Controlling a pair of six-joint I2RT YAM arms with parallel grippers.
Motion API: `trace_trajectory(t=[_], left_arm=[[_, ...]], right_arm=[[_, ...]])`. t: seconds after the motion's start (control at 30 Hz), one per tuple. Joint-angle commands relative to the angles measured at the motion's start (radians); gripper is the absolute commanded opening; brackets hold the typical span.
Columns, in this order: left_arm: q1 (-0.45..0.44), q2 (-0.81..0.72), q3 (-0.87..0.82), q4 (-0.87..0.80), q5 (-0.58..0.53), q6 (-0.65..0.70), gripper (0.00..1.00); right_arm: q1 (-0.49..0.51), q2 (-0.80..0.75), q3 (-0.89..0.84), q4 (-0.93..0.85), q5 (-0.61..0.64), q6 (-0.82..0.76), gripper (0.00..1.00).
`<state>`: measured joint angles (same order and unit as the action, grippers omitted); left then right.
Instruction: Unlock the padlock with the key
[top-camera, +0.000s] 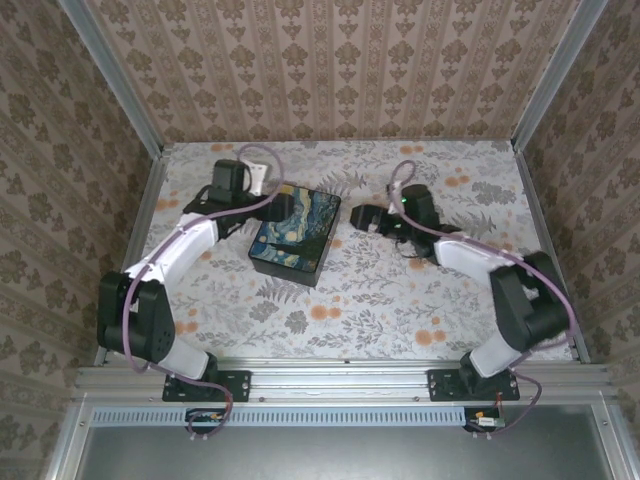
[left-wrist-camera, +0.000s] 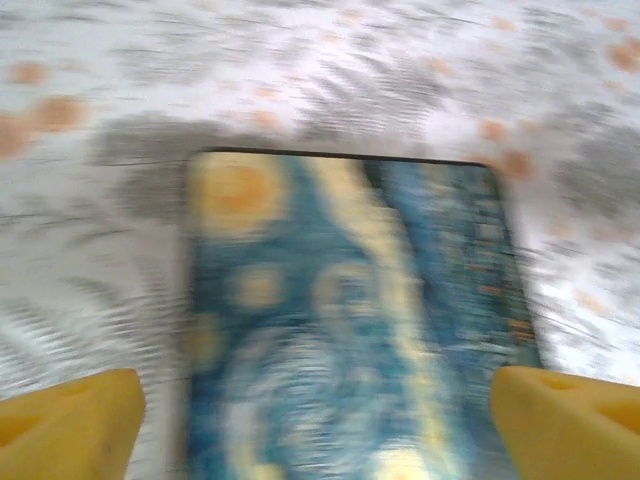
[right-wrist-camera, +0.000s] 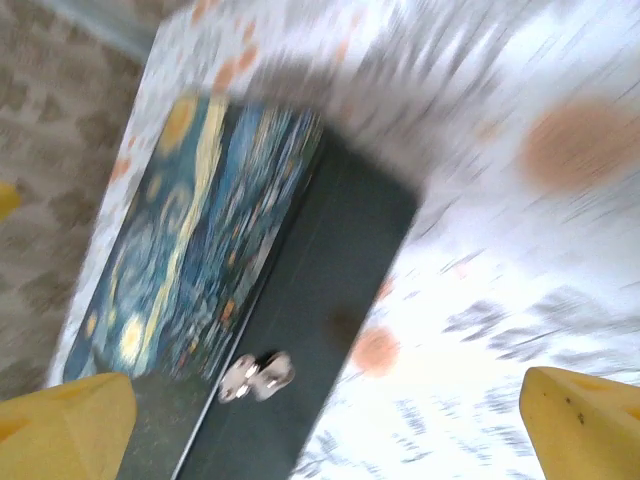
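1. Floral cloth covered the table (top-camera: 400, 300).
2. Painted box (top-camera: 295, 232) sat mid-table, rigid.
3. Left claw (left-wrist-camera: 318, 428) and right claw (right-wrist-camera: 330, 420) gaped wide, empty.
4. Blurred silvery padlock (right-wrist-camera: 256, 377) clung to the box's dark side; probably hard and slippery, best pinched across its body.

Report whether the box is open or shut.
Shut: the painted lid lies flat on the black box, with no gap showing along its edge in the right wrist view.
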<state>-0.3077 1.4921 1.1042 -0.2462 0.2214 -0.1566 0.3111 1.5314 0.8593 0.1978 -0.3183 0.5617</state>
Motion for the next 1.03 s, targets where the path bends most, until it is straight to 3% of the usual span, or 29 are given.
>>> trace_trajectory(t=[0.0,0.07,0.13,0.23,0.3,0.33,0.4,0.47,0.57,0.63,0.7,0.77,0.87,1.0], left_arm=[[0.096,-0.056,-0.151,0.153,-0.228,0.064,1.0],[0.142,-0.095,-0.292,0.336,-0.283,0.135,1.0],[0.181,-0.101,-0.371,0.416,-0.324,0.15,1.0],[0.19,-0.06,-0.452,0.563,-0.393,0.207,1.0],[0.194,-0.017,-0.535,0.745,-0.406,0.263,1.0],[0.204,-0.019,-0.548,0.772,-0.418,0.262,1.0],[0.262,-0.027,-0.638,0.934,-0.259,0.234,1.0],[0.305,0.074,-0.756,1.275,-0.22,0.21,1.0],[0.322,0.051,-0.741,1.191,-0.127,0.212,1.0],[0.269,0.039,-0.714,1.117,-0.241,0.238,1.0],[0.245,0.054,-0.732,1.181,-0.328,0.241,1.0],[0.24,0.046,-0.734,1.172,-0.325,0.242,1.0],[0.275,0.045,-0.711,1.12,-0.194,0.25,1.0],[0.25,0.049,-0.735,1.175,-0.246,0.263,1.0]], right_arm=[[-0.09,-0.177,-0.055,-0.15,0.31,-0.23,1.0],[-0.149,-0.258,-0.128,-0.111,0.447,-0.323,1.0],[-0.21,-0.3,-0.217,-0.043,0.509,-0.36,1.0],[-0.252,-0.282,-0.352,0.143,0.537,-0.397,1.0],[-0.269,-0.215,-0.441,0.385,0.52,-0.393,1.0],[-0.283,-0.223,-0.407,0.298,0.477,-0.392,1.0],[-0.292,-0.193,-0.428,0.404,0.378,-0.473,1.0],[-0.294,-0.15,-0.424,0.493,0.427,-0.511,1.0],[-0.318,0.024,-0.469,0.738,0.325,-0.517,1.0],[-0.323,-0.006,-0.456,0.653,0.342,-0.503,1.0],[-0.323,-0.002,-0.458,0.668,0.346,-0.503,1.0],[-0.322,0.006,-0.459,0.679,0.346,-0.503,1.0],[-0.323,0.002,-0.456,0.666,0.346,-0.502,1.0],[-0.316,0.001,-0.457,0.667,0.358,-0.507,1.0]])
